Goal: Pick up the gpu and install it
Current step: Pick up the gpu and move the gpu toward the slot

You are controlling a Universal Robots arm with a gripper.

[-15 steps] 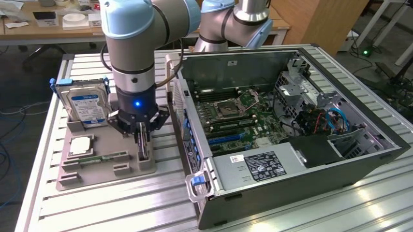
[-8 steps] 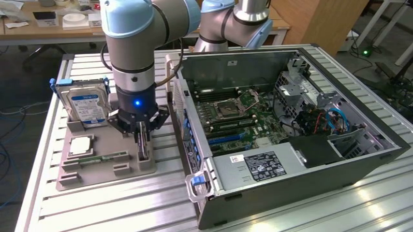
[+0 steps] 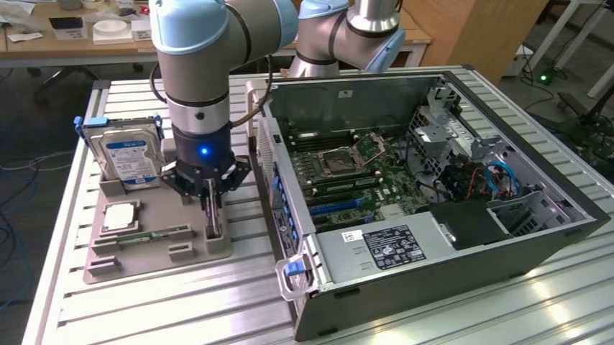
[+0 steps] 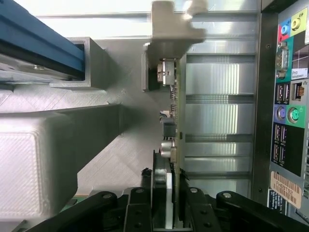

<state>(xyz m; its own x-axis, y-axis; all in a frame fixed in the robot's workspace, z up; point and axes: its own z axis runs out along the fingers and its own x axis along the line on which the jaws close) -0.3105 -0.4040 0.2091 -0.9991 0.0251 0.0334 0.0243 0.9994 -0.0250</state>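
The gpu [image 3: 213, 224] stands on edge in a slot of the grey tray [image 3: 187, 253], at the side nearest the computer case. In the wrist view the gpu [image 4: 175, 121] is edge-on, its silvery end bracket [image 4: 171, 34] at the far end and its dark cooler between the fingers. My gripper [image 3: 213, 205] comes straight down on the card. Here the gripper [image 4: 166, 212] has one black finger [image 4: 140, 212] on each flat side of the card, pressed against it. The card still sits in the tray slot.
The tray also holds a hard drive [image 3: 129, 162] with a blue label, a CPU [image 3: 120, 215] and a green memory stick [image 3: 144, 236]. The open computer case [image 3: 451, 237] lies at the exterior view's right, motherboard [image 3: 350, 176] exposed. Its rear ports [image 4: 289, 96] are close beside the card.
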